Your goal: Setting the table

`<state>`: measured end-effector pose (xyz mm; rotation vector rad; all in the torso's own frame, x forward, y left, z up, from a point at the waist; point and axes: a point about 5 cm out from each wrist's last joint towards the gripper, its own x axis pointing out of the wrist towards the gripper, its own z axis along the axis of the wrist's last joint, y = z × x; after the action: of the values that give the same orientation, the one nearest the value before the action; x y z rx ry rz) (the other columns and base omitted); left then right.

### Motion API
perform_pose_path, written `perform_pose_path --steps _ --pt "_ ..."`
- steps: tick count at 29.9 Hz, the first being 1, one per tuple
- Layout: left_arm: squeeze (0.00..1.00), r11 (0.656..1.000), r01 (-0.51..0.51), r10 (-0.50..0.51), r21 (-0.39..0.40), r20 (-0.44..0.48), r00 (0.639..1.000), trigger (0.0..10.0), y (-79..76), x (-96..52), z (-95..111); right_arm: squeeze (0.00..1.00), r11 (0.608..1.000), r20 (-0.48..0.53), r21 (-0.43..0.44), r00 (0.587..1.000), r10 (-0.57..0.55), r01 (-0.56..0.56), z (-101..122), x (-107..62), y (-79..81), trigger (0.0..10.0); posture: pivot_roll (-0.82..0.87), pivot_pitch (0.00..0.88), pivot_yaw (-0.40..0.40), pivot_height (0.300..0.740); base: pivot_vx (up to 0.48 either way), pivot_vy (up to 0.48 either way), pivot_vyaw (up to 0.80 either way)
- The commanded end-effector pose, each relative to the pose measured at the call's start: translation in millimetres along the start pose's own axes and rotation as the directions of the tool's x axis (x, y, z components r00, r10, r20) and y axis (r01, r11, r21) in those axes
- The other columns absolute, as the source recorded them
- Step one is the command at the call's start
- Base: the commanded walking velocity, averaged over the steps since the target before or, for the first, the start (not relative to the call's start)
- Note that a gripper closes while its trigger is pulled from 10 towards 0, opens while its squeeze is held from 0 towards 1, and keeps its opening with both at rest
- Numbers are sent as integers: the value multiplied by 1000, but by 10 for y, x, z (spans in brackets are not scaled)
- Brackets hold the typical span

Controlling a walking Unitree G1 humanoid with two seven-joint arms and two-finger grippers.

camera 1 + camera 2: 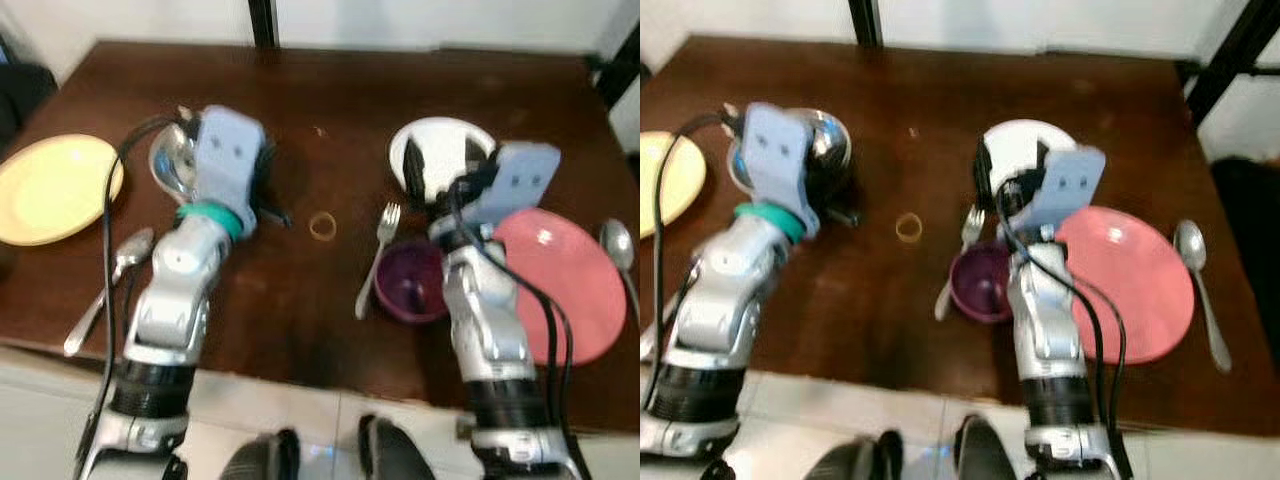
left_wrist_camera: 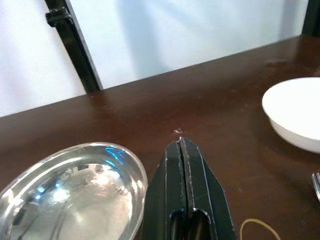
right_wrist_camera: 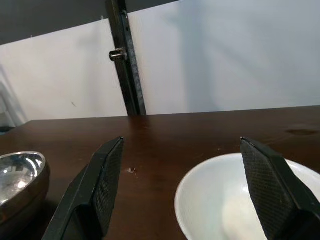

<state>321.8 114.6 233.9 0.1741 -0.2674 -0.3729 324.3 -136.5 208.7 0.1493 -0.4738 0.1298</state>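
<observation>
Tableware: two plates, three bowls; left claw (image 2: 184, 150) closed, right claw (image 3: 182, 192) wide.

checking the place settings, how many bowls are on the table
3: a steel bowl by the left gripper, a white bowl under the open right gripper, a purple bowl beside the pink plate.

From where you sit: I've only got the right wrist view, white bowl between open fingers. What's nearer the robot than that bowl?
Observer: A purple bowl, with a fork lying on its left.
Operator: Any plate nearby?
Observer: Yes, a pink plate beside the right arm, and a spoon along its far side.
Operator: Left gripper?
Observer: The left gripper is shut and empty, next to the steel bowl.
Operator: Anything further left?
Observer: A yellow plate at the table's left edge, with another spoon beside it.
</observation>
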Motion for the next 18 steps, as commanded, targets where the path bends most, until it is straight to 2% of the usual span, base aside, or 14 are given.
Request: perform_pose_path --steps 1,3,4,6,9,11,14,15,17,18 --pt "0 999 48 -48 -16 -18 999 10000 -66 -34 -36 0 1000 -15 8 1000 0 0 -39 -39 20 10000 -11 113 91 740 0 0 0" --pt "0 989 131 -132 -66 -12 991 10000 -143 -63 -25 0 1000 -15 6 1000 -1 1 -39 -37 20 10000 -12 113 92 740 0 0 0" --pt "0 989 131 -132 -66 -12 991 10000 -143 -63 -25 0 1000 -15 6 1000 -1 1 -39 -37 20 10000 -12 113 92 740 0 0 0" --pt "0 975 191 -192 -118 2 981 10000 -177 -86 8 0 1000 -16 3 1000 -2 2 -38 -37 19 10000 -11 113 92 740 0 0 0" --pt "0 967 232 -231 -105 21 973 10000 -172 -111 48 0 1000 -19 -9 1000 -1 1 -31 -44 2 10000 -8 113 90 740 0 0 0" --pt "0 959 282 -281 -35 25 959 10000 -115 -175 73 0 999 -24 -48 1000 8 -9 16 -62 -79 10000 -8 113 87 740 0 0 0" --pt "0 954 298 -298 -14 23 954 10000 -89 -200 79 0 998 -26 -65 1000 13 -15 37 -71 -114 10000 -8 113 87 740 0 0 0" --pt "0 942 334 -335 24 22 942 10000 -47 -254 99 0 991 -47 -112 997 62 -67 100 -126 -223 10000 -10 115 78 740 0 0 0" --pt "0 942 334 -335 24 22 942 10000 -47 -254 99 0 991 -47 -112 997 62 -67 100 -126 -223 10000 -10 115 78 740 0 0 0" --pt "0 929 368 -369 37 22 929 10000 -39 -295 113 0 973 -87 -174 987 138 -151 173 -221 -341 10000 -20 116 74 740 0 0 0"
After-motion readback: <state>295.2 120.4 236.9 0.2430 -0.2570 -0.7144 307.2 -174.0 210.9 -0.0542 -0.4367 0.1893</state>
